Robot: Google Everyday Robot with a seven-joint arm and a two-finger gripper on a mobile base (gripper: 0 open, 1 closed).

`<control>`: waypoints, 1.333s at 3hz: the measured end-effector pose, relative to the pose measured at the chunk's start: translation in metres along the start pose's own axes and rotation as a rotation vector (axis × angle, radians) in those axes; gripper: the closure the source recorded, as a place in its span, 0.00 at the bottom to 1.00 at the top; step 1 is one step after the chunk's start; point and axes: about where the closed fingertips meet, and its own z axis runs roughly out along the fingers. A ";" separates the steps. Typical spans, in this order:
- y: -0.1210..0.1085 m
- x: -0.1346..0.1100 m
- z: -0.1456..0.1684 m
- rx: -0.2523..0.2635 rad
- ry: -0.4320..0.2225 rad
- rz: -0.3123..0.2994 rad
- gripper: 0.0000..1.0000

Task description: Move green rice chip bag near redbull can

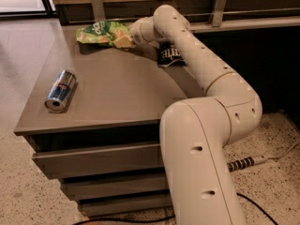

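Note:
The green rice chip bag [100, 33] lies crinkled at the far edge of the grey table [117, 93], left of centre. My gripper [123, 41] is at the bag's right end, low over the table and touching or almost touching the bag. The redbull can [60, 90] lies on its side near the table's front left corner, well apart from the bag. My arm reaches in from the right across the back of the table.
A dark blue bag with white lettering [168, 54] lies at the back of the table, partly hidden behind my arm. A wooden rail on metal posts [97, 3] runs behind the table. Cables [248, 162] lie on the speckled floor at the right.

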 end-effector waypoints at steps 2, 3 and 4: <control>-0.002 -0.029 -0.037 0.007 -0.057 -0.026 1.00; 0.010 -0.042 -0.061 -0.025 -0.061 -0.033 1.00; 0.028 -0.043 -0.080 -0.063 -0.048 -0.020 1.00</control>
